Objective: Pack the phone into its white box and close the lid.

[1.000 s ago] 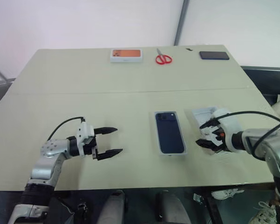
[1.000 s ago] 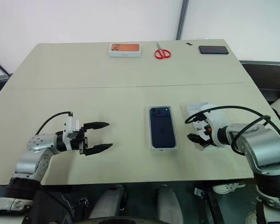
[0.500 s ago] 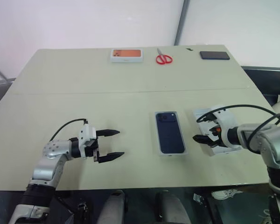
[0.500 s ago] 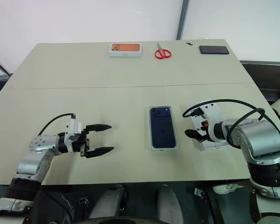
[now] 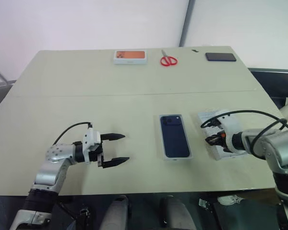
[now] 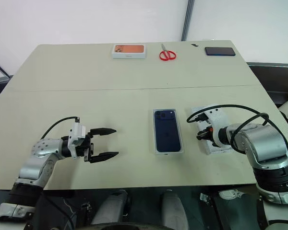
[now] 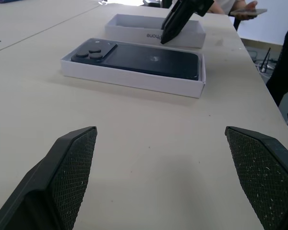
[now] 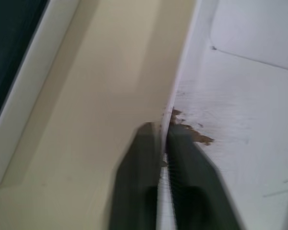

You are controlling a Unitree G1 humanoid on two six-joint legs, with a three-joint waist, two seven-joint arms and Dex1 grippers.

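**Right wrist view: pincer clamped on lid wall**

Right wrist view: the right pincer (image 8: 164, 139) is closed, its two fingers pinching the thin side wall of the lid (image 8: 240, 96). One finger sits outside the wall, over the counter (image 8: 110, 86); the other sits inside, on the lid's white inner face. A small brownish mark lies just ahead of the fingertips. The white box (image 8: 29, 91) runs alongside, just beyond the outer finger.

Left wrist view: the left pincer (image 7: 165, 158) is open wide and grips nothing; bare counter lies between its fingers. Ahead of it rests the white box, with the phone (image 7: 139, 58) lying inside, glossy back and camera bump up. Past the box stands the lid, the right pincer's black fingers touching its near wall.

Left eye view: the left pincer hovers well apart from the white box, pointing toward it. The right pincer holds the lid just beside the box. Far beyond both pincers lie an orange-topped box (image 5: 130, 56), scissors (image 5: 168, 60) and a black slab (image 5: 221, 57).
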